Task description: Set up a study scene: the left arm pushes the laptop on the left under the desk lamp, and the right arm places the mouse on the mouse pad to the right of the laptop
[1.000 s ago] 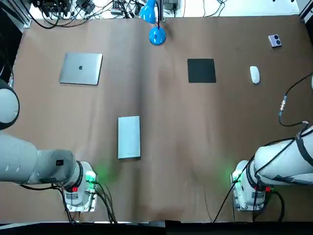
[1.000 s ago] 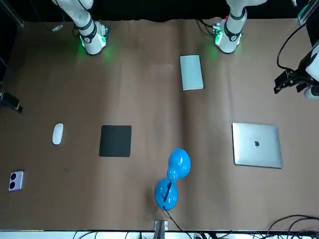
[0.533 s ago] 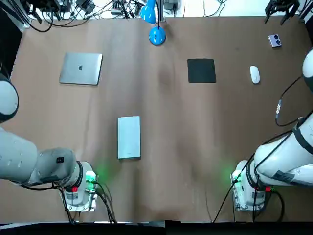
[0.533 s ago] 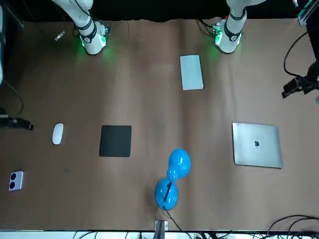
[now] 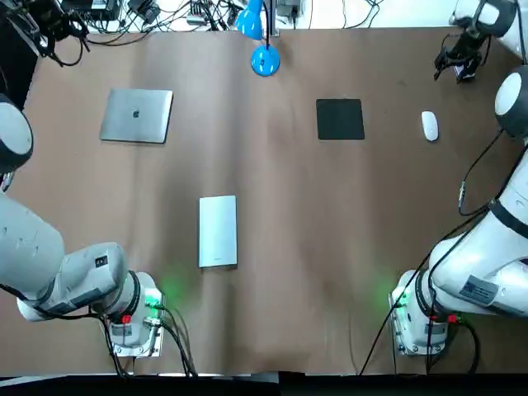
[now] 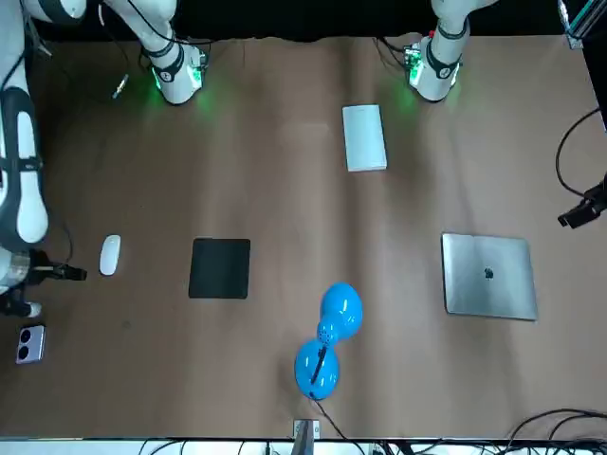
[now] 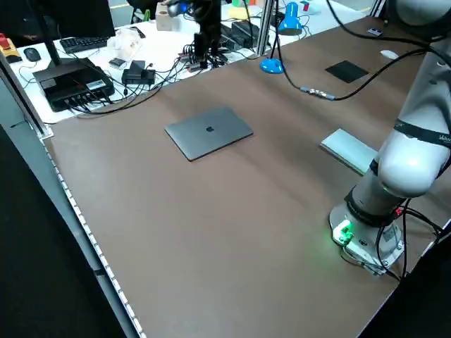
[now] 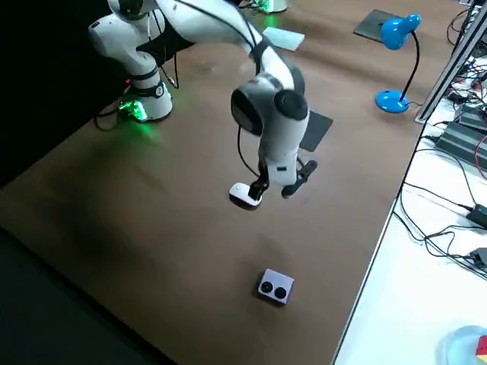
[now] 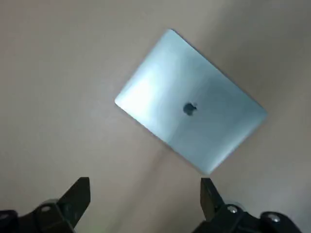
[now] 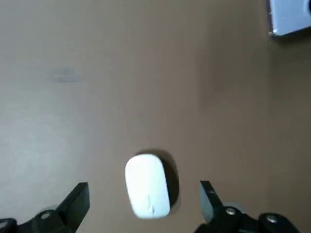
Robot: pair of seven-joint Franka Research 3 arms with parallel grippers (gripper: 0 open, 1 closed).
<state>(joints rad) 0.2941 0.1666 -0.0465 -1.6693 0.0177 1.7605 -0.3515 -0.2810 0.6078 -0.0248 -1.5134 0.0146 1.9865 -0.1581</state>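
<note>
1. right gripper (image 10: 144, 194): fingers apart, hovering over the mouse (image 10: 147, 184), not gripping it.
2. mouse sits on the table right of the mouse pad (image 5: 340, 119), apart from it.
3. left gripper (image 9: 144, 190): fingers apart, above the laptop (image 9: 189, 102); laptop is well left of the lamp (image 5: 264, 60).

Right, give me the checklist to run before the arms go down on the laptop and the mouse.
1. Right end effector open, with the mouse lined up in its wrist view: ok.
2. Left end effector open: ok.
3. Left end effector against the laptop edge, ready to push: not ok, it hangs high and apart from it.
4. Table between laptop and desk lamp bare: ok.
5. Mouse pad bare: ok.
6. Grey slab off both paths: ok.
</note>
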